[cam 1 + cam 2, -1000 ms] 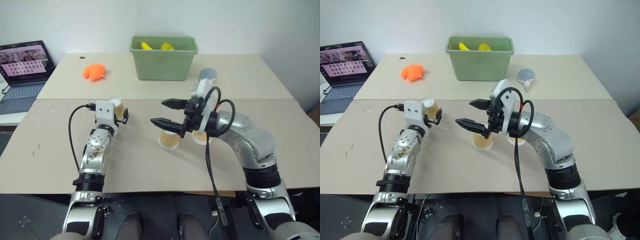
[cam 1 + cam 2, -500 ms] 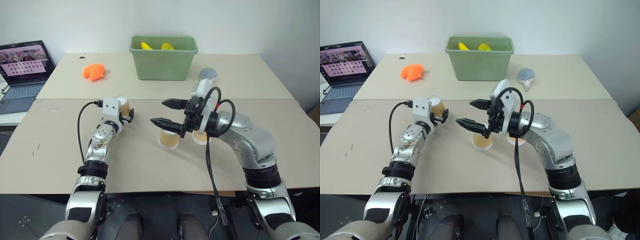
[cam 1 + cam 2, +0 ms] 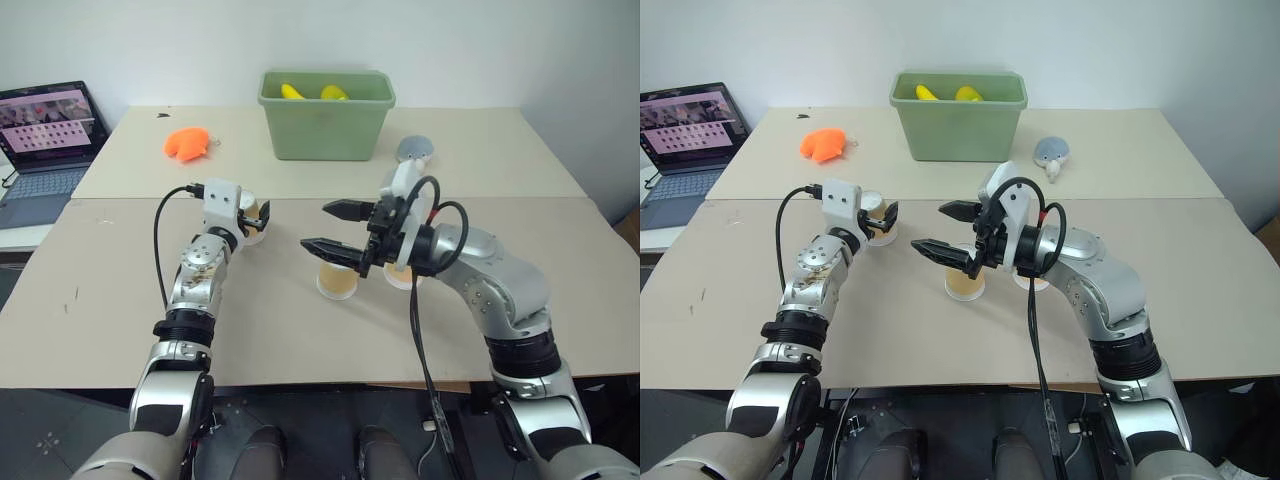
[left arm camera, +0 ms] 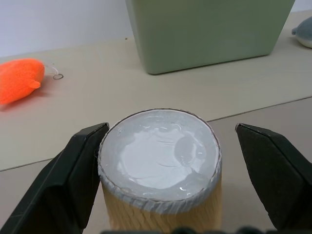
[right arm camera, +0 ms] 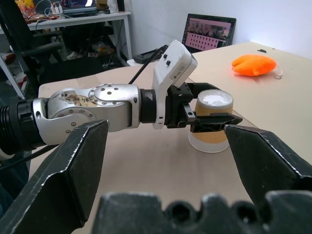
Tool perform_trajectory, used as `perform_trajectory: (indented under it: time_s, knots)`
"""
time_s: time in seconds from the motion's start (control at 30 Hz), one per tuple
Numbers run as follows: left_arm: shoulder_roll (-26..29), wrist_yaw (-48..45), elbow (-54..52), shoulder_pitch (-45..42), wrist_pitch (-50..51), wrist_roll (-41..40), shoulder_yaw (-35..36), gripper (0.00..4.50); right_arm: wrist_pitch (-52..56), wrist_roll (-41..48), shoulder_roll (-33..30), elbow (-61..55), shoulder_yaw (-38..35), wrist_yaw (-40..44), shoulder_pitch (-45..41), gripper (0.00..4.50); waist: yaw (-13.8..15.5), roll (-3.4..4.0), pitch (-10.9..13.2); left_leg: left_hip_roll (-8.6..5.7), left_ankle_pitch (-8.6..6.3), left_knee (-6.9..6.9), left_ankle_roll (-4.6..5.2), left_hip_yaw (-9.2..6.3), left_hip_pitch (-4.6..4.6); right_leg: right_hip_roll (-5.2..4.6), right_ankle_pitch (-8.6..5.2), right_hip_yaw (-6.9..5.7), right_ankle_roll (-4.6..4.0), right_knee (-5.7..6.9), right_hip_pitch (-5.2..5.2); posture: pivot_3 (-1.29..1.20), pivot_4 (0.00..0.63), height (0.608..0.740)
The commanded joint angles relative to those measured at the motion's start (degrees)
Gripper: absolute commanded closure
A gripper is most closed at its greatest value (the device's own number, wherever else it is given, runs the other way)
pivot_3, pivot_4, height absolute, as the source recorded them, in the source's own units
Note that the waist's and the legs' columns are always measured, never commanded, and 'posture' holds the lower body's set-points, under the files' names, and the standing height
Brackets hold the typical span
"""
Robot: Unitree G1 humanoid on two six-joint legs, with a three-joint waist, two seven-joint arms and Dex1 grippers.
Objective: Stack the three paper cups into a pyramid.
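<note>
Mid-frame, the right gripper (image 3: 938, 228) hangs with its fingers spread wide above a cup (image 3: 965, 283) (upside down, white base up). A second cup (image 3: 1033, 279) peeks out behind that arm. Left of centre, the left gripper (image 3: 883, 221) flanks a third cup (image 3: 876, 213). A green bin (image 3: 960, 130) sits at upper centre, an orange toy (image 3: 821, 145) and laptop (image 3: 685, 140) at upper left.
</note>
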Motion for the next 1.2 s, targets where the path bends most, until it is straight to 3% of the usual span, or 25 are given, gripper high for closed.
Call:
perform_trajectory:
  time_s: [0.03,0.1,0.13,0.27,0.5,0.63,0.73,0.93,1.03,1.2]
  knots:
    - [0.58,-0.52,-0.23,-1.61,-2.22,-0.64,0.32,0.07,-0.75,0.02,-0.12,-2.62,-0.70,-0.23,-0.06,0.00,-0.03,0.00,0.00,0.00,0.00,0.00,0.00,0.00,0.00,0.00,0.00,0.00,0.00,0.00,0.00,0.00,0.150,0.732]
    - [0.52,-0.52,-0.13,-1.65,-2.37,-0.81,0.33,0.07,-0.69,0.06,-0.26,-2.71,-0.78,-0.24,0.04,0.00,-0.01,0.00,0.00,0.00,0.00,0.00,0.00,0.00,0.00,0.00,0.00,0.00,0.00,0.00,0.00,0.00,0.150,0.732]
    - [0.54,-0.48,-0.04,-1.71,-2.38,-0.88,0.37,0.60,-0.66,0.05,-0.30,-2.74,-0.77,-0.27,0.07,0.00,0.00,0.00,0.00,0.00,0.00,0.00,0.00,0.00,0.00,0.00,0.00,0.00,0.00,0.00,0.00,0.00,0.150,0.732]
    - [0.65,-0.54,0.32,-2.06,-2.51,-1.19,0.42,1.96,-0.61,0.09,-0.38,-2.78,-0.79,-0.30,0.11,0.00,0.00,0.00,0.00,0.00,0.00,0.00,0.00,0.00,0.00,0.00,0.00,0.00,0.00,0.00,0.00,0.00,0.150,0.732]
    - [1.52,-1.83,-1.16,-2.16,-1.82,-1.94,0.75,1.99,-0.65,-0.06,-0.47,-2.56,-0.74,-0.33,0.17,0.00,-0.04,0.00,0.00,0.00,0.00,0.00,0.00,0.00,0.00,0.00,0.00,0.00,0.00,0.00,0.00,0.00,0.150,0.732]
    - [5.52,-14.93,-10.95,-0.19,1.12,-8.77,1.24,1.99,-0.53,-0.29,-0.56,-2.54,-0.75,-0.69,0.25,0.00,-0.22,0.00,0.00,0.01,0.00,0.00,-0.01,-0.01,-0.08,0.01,0.00,-0.01,0.00,0.02,-0.07,0.00,0.150,0.732]
    - [11.53,-25.28,-16.39,1.83,4.95,-12.38,0.65,1.99,-0.59,-0.45,-0.83,-2.53,-0.89,-0.83,0.43,0.00,-0.84,0.00,0.00,0.03,0.01,-0.01,-0.01,-0.03,-0.13,0.02,0.00,-0.03,0.00,0.07,-0.08,0.00,0.150,0.732]
    - [21.76,-42.18,-18.34,4.61,9.38,-16.36,-0.73,1.99,-1.03,-0.98,-0.79,-2.21,-1.75,-1.41,0.70,0.00,-1.55,0.02,0.01,0.05,0.01,-0.03,-0.01,-0.03,-0.04,0.06,0.00,-0.04,0.00,0.02,-0.06,0.00,0.150,0.732]
    - [23.67,-47.81,-17.32,5.07,10.14,-16.96,-1.60,1.99,-1.11,-0.92,-1.10,-2.26,-2.41,-1.59,0.93,0.00,-1.41,0.02,0.01,0.07,0.01,-0.02,-0.01,-0.04,-0.03,0.07,-0.01,-0.05,0.00,0.03,-0.05,0.00,0.150,0.732]
    - [21.72,-54.01,-17.05,6.63,8.57,-15.96,-6.25,1.99,-0.99,-0.87,-2.35,-2.32,-3.81,-1.95,0.95,0.00,-1.12,0.02,0.01,0.04,0.01,-0.02,-0.01,-0.03,-0.06,0.03,-0.01,-0.06,0.00,0.00,0.00,0.00,0.150,0.732]
